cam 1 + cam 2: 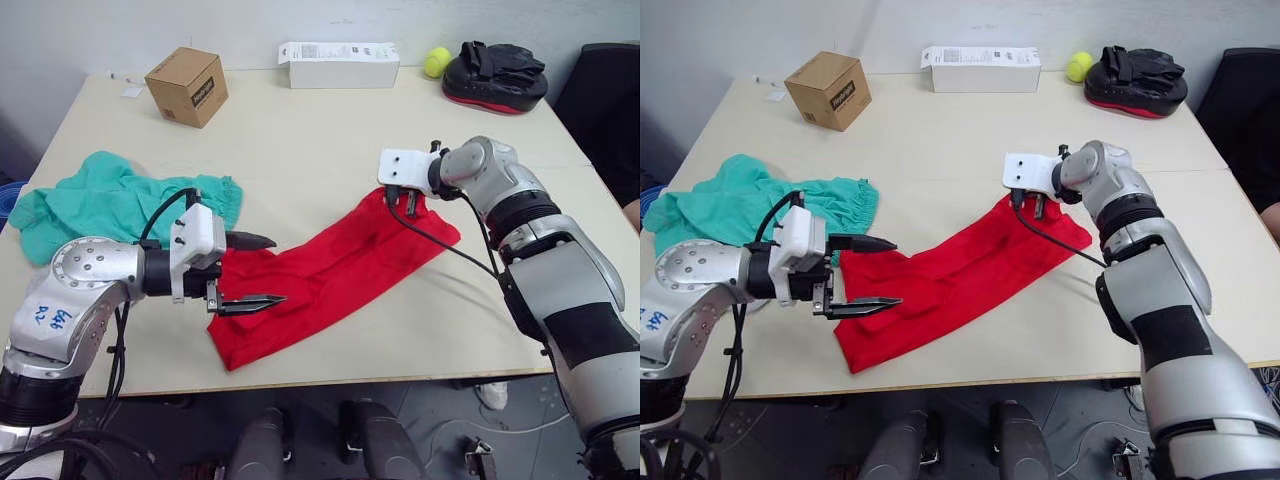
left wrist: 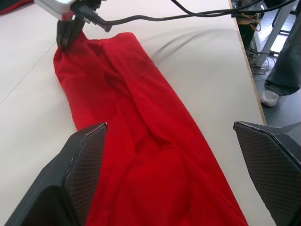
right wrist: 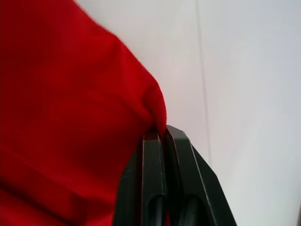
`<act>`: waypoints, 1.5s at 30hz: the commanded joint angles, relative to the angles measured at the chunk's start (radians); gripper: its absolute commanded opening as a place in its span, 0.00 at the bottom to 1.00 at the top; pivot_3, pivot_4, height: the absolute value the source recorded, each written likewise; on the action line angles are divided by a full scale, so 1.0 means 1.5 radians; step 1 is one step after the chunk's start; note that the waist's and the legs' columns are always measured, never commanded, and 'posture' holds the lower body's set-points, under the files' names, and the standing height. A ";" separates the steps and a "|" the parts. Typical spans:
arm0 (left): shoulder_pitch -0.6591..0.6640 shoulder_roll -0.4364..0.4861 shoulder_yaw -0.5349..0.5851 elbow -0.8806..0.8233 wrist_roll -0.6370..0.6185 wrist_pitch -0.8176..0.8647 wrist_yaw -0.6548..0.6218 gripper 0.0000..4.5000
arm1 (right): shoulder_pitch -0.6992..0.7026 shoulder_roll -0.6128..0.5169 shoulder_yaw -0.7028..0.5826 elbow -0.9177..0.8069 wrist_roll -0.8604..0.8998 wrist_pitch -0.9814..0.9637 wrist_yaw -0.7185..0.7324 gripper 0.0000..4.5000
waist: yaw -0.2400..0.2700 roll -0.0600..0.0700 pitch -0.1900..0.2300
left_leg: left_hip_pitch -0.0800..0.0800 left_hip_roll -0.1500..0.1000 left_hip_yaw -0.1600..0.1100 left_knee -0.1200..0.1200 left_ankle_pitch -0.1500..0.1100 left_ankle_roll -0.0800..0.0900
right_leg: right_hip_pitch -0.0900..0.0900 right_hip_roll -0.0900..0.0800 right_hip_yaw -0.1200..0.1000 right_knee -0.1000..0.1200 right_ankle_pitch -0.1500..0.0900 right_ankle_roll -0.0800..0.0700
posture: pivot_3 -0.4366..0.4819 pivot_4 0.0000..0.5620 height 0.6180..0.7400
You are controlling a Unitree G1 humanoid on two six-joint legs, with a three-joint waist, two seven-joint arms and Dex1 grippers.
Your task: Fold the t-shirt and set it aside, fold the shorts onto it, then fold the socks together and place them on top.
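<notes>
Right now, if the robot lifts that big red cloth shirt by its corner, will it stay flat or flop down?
Probably flop. The red cloth t-shirt lies wrinkled in a long soft strip on the table, so it looks limp. The right gripper pinches only one corner, so the rest would likely dangle. It seems light; the open left gripper could steady it.

On the table (image 1: 300, 130), the t-shirt (image 1: 330, 275) lies stretched from the near edge at centre toward the right, with the shorts (image 1: 110, 200) beside it to the left. The left gripper (image 1: 250, 270) sits over the shirt's near-left end and the right gripper (image 1: 405, 203) at its far-right end. Along the far edge stand a cardboard box (image 1: 187, 86) at left, a long carton (image 1: 338, 64) at centre, then a ball (image 1: 437, 62) and a padded mitt (image 1: 500, 76) at right.
</notes>
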 commanded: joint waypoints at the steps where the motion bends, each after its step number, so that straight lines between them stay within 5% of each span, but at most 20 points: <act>1: 0.005 0.007 0.024 -0.026 -0.011 -0.005 0.007 1.00 | -0.012 -0.005 -0.020 -0.002 0.004 -0.012 0.009 0.23 | -0.001 0.000 0.000 | 0.000 0.000 0.000 0.000 0.000 0.000 | 0.000 0.000 0.000 0.000 0.000 0.000 | 0.48 0.27 1.00; 7: -0.019 0.025 0.005 0.052 0.015 -0.022 -0.023 1.00 | 0.003 -0.053 -0.064 -0.039 0.044 -0.063 0.063 0.70 | -0.005 0.000 0.000 | 0.001 0.000 0.000 -0.001 0.001 -0.001 | 0.000 0.000 0.000 0.001 0.000 0.000 | 0.48 0.27 1.00; 11: -0.093 0.043 -0.040 0.208 0.060 -0.059 -0.091 1.00 | 0.075 -0.129 -0.101 -0.141 0.087 -0.121 0.124 0.99 | -0.001 0.000 0.000 | 0.001 0.000 0.000 -0.002 0.001 -0.001 | 0.000 0.001 -0.001 0.000 0.000 0.000 | 0.48 0.27 1.00; 17: -0.262 0.021 -0.147 0.480 0.156 -0.096 -0.201 1.00 | 0.329 -0.277 -0.163 -0.485 0.160 -0.143 0.190 0.99 | 0.008 0.000 0.000 | 0.000 -0.001 0.000 -0.001 0.001 0.000 | 0.000 0.000 -0.001 0.000 0.000 0.000 | 0.48 0.27 1.00; 22: -0.378 -0.036 -0.219 0.690 0.254 -0.181 -0.244 1.00 | 0.489 -0.348 -0.188 -0.650 0.163 -0.163 0.174 0.99 | 0.003 0.000 0.000 | 0.001 0.000 0.002 0.000 0.001 0.001 | 0.000 0.001 0.000 0.000 0.000 0.001 | 0.48 0.27 1.00; 33: -0.484 -0.129 -0.258 0.948 0.375 -0.291 -0.261 1.00 | 0.510 -0.294 -0.154 -0.634 0.085 -0.166 0.066 0.99 | 0.001 -0.002 0.001 | 0.003 0.003 0.006 0.003 0.001 -0.001 | 0.000 0.002 -0.001 0.002 0.000 0.001 | 0.48 0.27 1.00; 38: -0.480 -0.129 -0.251 0.957 0.383 -0.290 -0.286 0.72 | 0.467 -0.262 -0.127 -0.560 0.052 -0.190 0.040 0.96 | 0.000 -0.003 0.000 | 0.003 0.004 0.006 0.004 0.001 -0.001 | 0.000 0.002 0.000 0.004 0.000 0.001 | 0.48 0.27 1.00; 45: -0.456 -0.123 -0.237 0.926 0.381 -0.251 -0.317 0.20 | 0.429 -0.236 -0.107 -0.492 0.039 -0.217 0.030 0.47 | 0.000 -0.003 0.000 | 0.003 0.004 0.007 0.005 0.000 -0.001 | 0.000 0.002 0.000 0.004 0.000 0.001 | 0.48 0.27 1.00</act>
